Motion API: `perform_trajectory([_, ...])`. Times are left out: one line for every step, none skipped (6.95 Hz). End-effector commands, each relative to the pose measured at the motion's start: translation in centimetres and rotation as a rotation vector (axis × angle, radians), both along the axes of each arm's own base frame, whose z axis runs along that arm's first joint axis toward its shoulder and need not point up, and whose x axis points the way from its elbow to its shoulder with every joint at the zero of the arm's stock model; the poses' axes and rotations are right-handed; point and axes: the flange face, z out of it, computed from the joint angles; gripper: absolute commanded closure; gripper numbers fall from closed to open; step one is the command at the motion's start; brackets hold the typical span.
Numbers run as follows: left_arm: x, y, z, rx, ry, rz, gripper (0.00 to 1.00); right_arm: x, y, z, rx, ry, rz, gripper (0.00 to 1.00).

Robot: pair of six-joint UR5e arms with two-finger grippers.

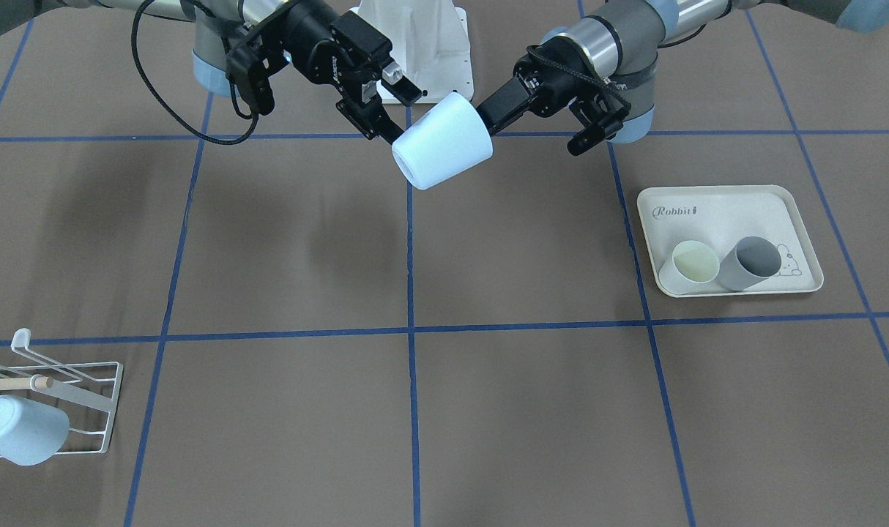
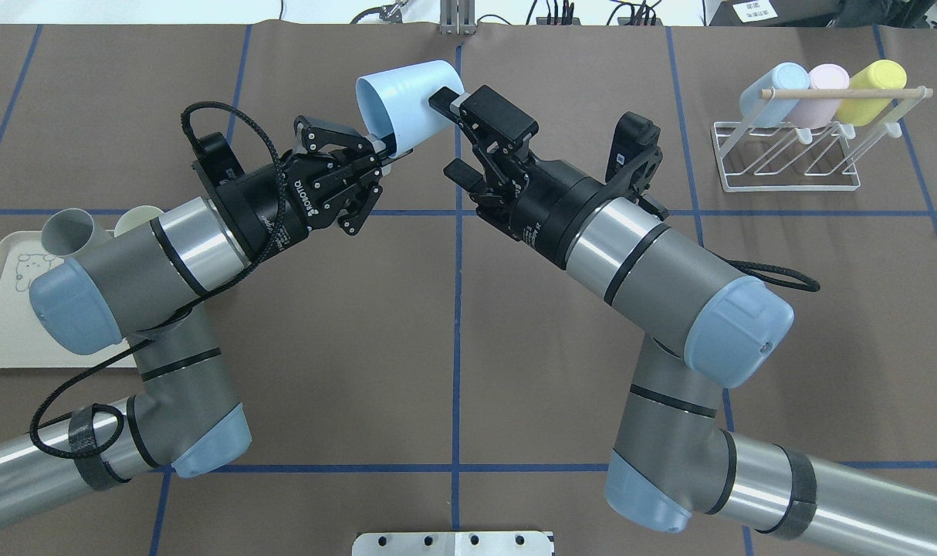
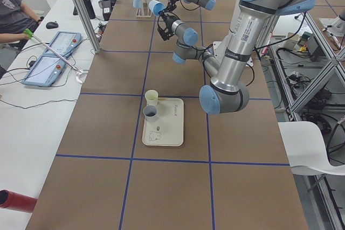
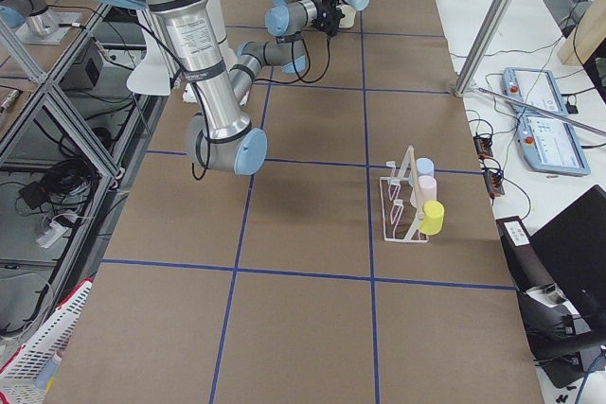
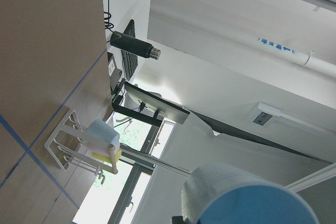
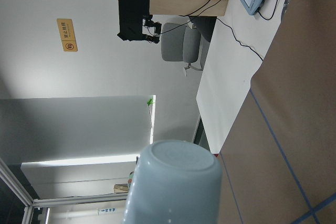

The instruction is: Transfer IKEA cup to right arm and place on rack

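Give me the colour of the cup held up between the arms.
The cup is pale blue; the overhead exterior view shows it best.

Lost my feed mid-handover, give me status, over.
Left gripper shut on rim of blue cup, held aloft. Right gripper open at its base, not gripping. Rack already carries three cups.

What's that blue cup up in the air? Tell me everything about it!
The blue cup is pale, smooth, plastic-looking and tapered. It hangs tipped on its side above the table. The left gripper pinches its rim wall, one of the fingers inside the mouth. The right gripper is open at its closed base end; whether it touches, I cannot tell.
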Motion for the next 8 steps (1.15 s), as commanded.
perform_trajectory([0.7, 0.7, 0.1, -0.002, 0.002, 0.009, 1.0, 0.0, -0.1, 0.1, -0.001, 0.001, 0.001, 0.0])
perform_trajectory([1.0, 1.1, 0.0, -0.002, 0.003, 0.017, 1.0, -0.4, -0.2, 0.4, -0.003, 0.009, 0.0, 0.0])
perform_trajectory([1.1, 1.5, -0.1, -0.004, 0.013, 0.014, 1.0, -0.4, -0.2, 0.4, -0.004, 0.011, 0.0, 0.0])
perform_trajectory([1.3, 1.8, -0.2, -0.01, 0.023, 0.01, 1.0, -0.4, -0.2, 0.4, -0.003, 0.009, 0.002, 0.0])
perform_trajectory([1.5, 2.0, -0.1, -0.009, 0.02, 0.014, 1.0, -0.5, -0.2, 0.4, -0.003, 0.009, 0.0, 0.0])
perform_trajectory([1.6, 2.1, -0.1, -0.012, 0.022, 0.013, 1.0, -0.5, -0.2, 0.4, -0.004, 0.009, 0.002, 0.0])
perform_trajectory([1.9, 2.4, -0.1, -0.012, 0.019, 0.02, 1.0, -0.5, -0.2, 0.4, -0.004, 0.011, 0.0, 0.0])
perform_trajectory([2.0, 2.6, -0.3, -0.01, 0.024, 0.022, 1.0, -0.5, -0.2, 0.4, -0.004, 0.011, 0.002, 0.0])
